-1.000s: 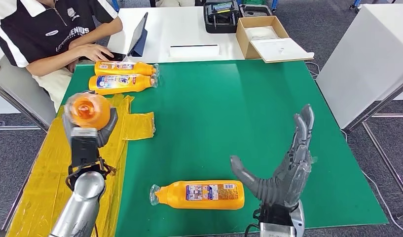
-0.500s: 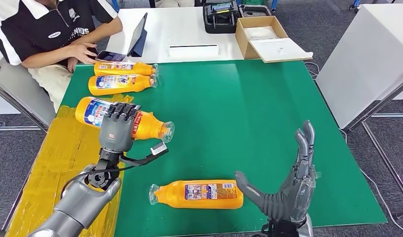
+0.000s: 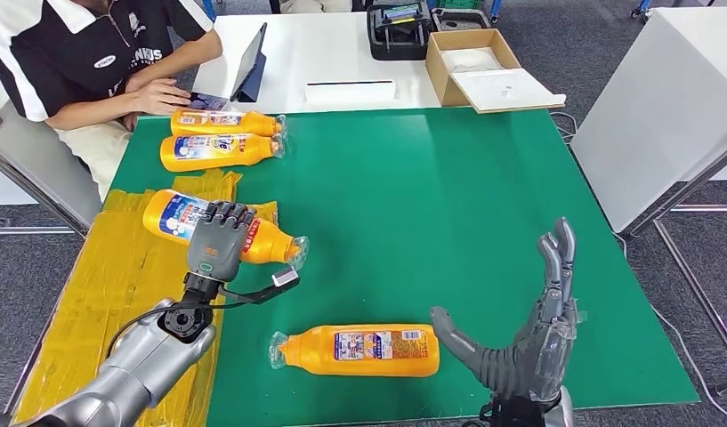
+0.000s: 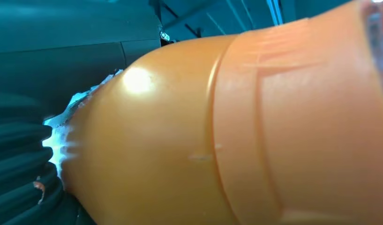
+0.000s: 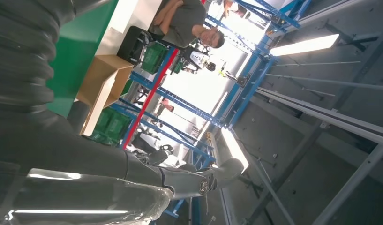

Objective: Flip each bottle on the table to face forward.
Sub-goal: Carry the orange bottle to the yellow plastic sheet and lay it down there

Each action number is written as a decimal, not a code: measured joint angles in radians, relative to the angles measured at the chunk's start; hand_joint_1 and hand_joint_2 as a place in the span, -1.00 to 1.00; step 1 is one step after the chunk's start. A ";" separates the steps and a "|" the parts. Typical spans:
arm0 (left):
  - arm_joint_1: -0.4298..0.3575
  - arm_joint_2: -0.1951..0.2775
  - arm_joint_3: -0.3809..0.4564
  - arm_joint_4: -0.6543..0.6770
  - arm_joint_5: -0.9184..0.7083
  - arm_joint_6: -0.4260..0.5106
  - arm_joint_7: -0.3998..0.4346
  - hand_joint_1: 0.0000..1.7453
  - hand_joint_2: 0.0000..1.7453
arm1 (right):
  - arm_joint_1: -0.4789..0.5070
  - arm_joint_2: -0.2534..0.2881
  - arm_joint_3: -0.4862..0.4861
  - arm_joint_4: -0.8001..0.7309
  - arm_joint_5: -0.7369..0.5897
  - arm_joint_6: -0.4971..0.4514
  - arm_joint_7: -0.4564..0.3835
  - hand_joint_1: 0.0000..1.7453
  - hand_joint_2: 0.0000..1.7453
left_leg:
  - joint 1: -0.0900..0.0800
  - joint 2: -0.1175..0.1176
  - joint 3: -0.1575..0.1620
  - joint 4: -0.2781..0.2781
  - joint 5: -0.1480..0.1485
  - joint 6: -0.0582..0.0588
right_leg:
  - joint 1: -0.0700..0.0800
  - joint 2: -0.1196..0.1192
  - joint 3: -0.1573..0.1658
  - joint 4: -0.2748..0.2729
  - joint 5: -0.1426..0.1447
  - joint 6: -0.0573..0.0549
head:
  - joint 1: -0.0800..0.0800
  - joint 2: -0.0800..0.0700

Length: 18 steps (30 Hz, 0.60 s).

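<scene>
Over the yellow sheet (image 3: 119,276), the left robot hand (image 3: 219,242) has lowered its clasped bottle (image 3: 219,229); the right robot hand (image 3: 529,342) stays splayed, empty.

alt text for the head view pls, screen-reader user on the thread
The robot's left hand grips an orange bottle lying sideways over yellow sheeting at the left of a green table, while its right hand is open, fingers spread, beside a second bottle lying near the front edge. Two more bottles lie at the far left corner, next to a seated person.

The left hand (image 3: 219,242) grips an orange bottle (image 3: 224,229) lying sideways over the yellow sheet's (image 3: 119,294) edge.
</scene>
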 joint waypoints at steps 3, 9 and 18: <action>-0.019 -0.019 0.021 0.065 0.000 -0.036 0.032 1.00 1.00 | 0.000 0.004 0.000 0.000 0.013 0.007 0.003 -1.00 1.00 | 0.000 0.000 0.000 0.000 0.000 0.000 | 0.000 0.000 0.000 0.000 0.000 0.000 | 0.000 0.000; -0.050 -0.044 0.094 0.155 0.000 -0.125 0.107 1.00 1.00 | -0.007 0.012 0.000 0.000 0.033 0.017 0.025 -1.00 1.00 | 0.000 0.000 0.000 0.000 0.000 0.000 | 0.000 0.000 0.000 0.000 0.000 0.000 | 0.000 0.000; -0.058 -0.049 0.195 0.187 -0.001 -0.153 0.133 1.00 1.00 | -0.006 0.014 0.000 0.000 0.045 0.020 0.041 -1.00 1.00 | 0.000 0.000 0.000 0.000 0.000 0.000 | 0.000 0.000 0.000 0.000 0.000 0.000 | 0.000 0.000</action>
